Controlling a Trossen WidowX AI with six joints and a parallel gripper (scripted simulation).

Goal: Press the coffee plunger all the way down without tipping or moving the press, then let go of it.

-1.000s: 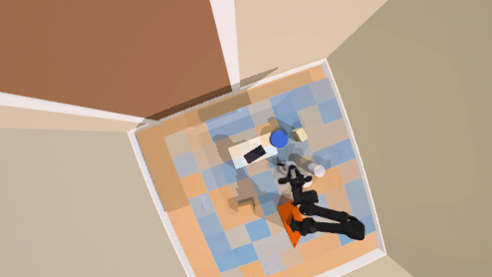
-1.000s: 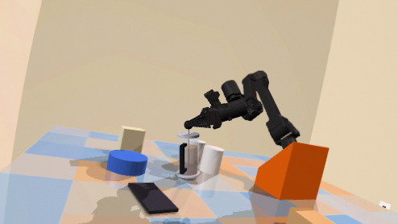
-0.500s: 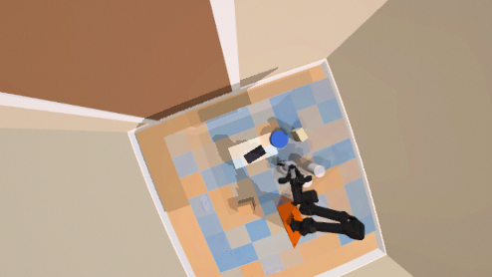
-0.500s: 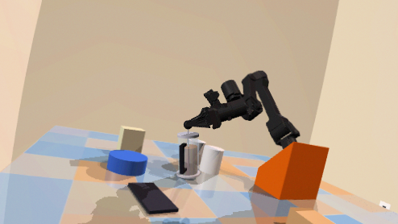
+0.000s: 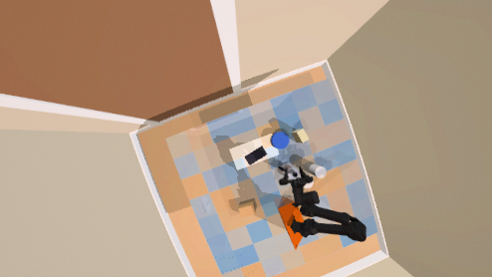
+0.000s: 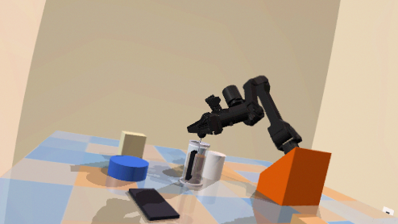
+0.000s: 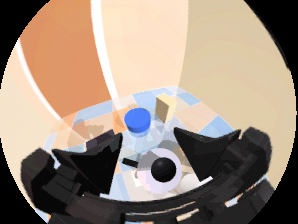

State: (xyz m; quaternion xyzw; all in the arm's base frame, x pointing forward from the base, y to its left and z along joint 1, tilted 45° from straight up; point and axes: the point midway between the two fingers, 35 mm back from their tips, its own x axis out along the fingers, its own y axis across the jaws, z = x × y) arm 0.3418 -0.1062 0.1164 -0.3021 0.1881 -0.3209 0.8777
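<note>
Claw: gripper (image 6: 196,130) hangs directly above the coffee press (image 6: 196,164), fingers spread wide and pinching nothing.
Claw, wrist view: the two dark fingers stand well apart on either side of the plunger knob (image 7: 161,169), with open gaps between each finger and the knob.
Far left of the press: tan block (image 6: 132,144) stands upright toward the back of the checkered table (image 6: 36,189).
Left of the press: blue disc (image 6: 128,168) lies flat, nearer the camera than the tan block; open floor separates it from the press.
Front left of the press: black slab (image 6: 153,204) lies flat, apart from the press base.
Task thing: the coffee press leans a little to the right near the middle of the table, under the claw; its thin rod rises only a little above the lid toward the fingers.
Press contents: clear glass wall shows a dark fill and a dark part inside; exact level cannot be told.
Right of the press: white cylinder (image 6: 213,164) stands just beside the glass, touching or nearly so; which cannot be told.
Far right of the press: orange block (image 6: 295,176) sits in front of the arm's base.
Edges: in the top view a white rim (image 5: 149,173) borders the table; the press sits well inside it.
</note>
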